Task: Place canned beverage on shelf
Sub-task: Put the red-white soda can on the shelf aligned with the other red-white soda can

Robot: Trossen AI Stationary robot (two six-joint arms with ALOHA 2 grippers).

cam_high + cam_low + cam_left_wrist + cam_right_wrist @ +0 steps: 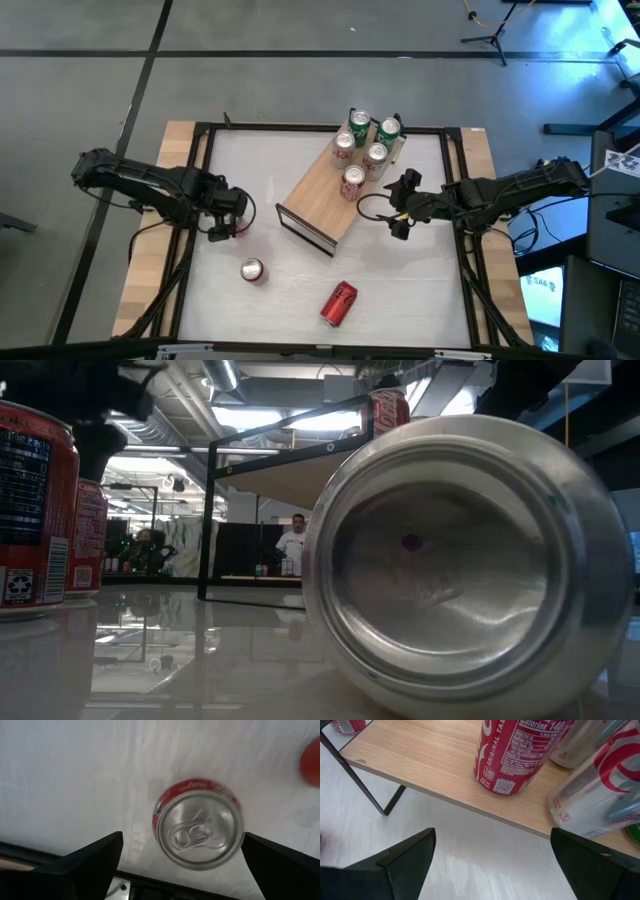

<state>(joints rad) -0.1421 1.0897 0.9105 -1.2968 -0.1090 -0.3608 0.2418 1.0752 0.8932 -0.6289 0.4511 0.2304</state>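
Observation:
A red can point(200, 830) stands upright on the white table top, its silver lid facing up. My left gripper point(182, 840) hangs open above it, pointing down, one finger on either side and touching nothing; the high view shows this gripper point(222, 228) at the table's left. A second red can point(251, 270) stands nearer the front edge. A third red can point(338, 303) lies on its side near the front. The shelf point(325, 195) stands slanted mid-table and carries several cans point(362, 145) at its far end. My right gripper point(400, 207) waits open beside the shelf's right side.
The lying can's silver bottom point(470, 560) fills the low view. In the right wrist view, a red can point(520, 755) and silver cans point(600, 785) stand on the shelf board point(430, 765). A black frame point(200, 130) borders the table. The shelf stands between both grippers.

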